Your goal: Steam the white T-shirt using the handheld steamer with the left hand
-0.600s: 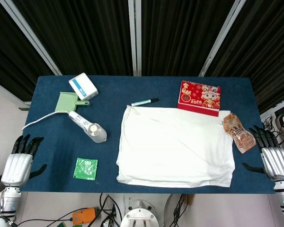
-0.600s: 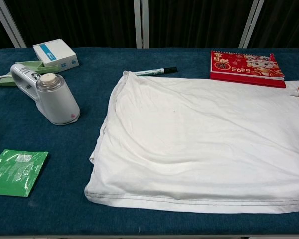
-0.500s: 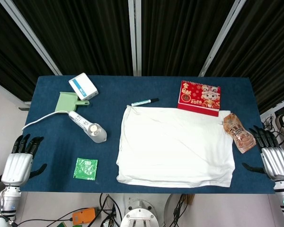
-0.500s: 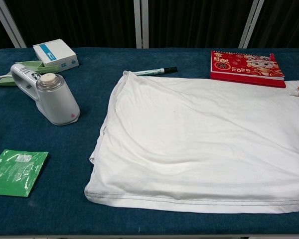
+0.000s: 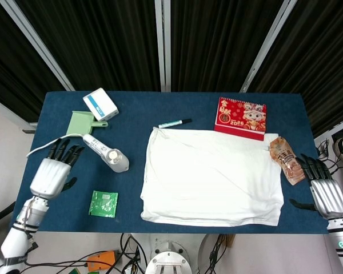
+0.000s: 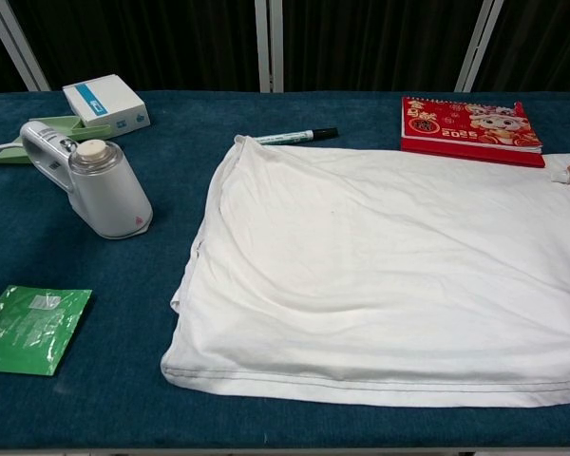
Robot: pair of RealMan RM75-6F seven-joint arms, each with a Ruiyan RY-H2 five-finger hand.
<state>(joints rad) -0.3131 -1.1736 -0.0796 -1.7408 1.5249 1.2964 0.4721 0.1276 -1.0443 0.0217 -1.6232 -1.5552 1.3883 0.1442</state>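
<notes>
The white T-shirt lies folded flat on the right half of the blue table; the chest view shows the T-shirt filling its middle and right. The grey handheld steamer stands left of it with its cord trailing off to the left, and is also seen as the steamer in the chest view. My left hand hovers open over the table's left part, a short way left of the steamer and apart from it. My right hand is open over the table's right edge. Neither hand shows in the chest view.
A green dustpan and a white box sit behind the steamer. A green packet lies near the front edge. A marker, a red calendar and a snack pouch border the shirt.
My left hand has moved up and to the right, from off the table's front left corner to over the table near the steamer. The right hand shifted slightly.
</notes>
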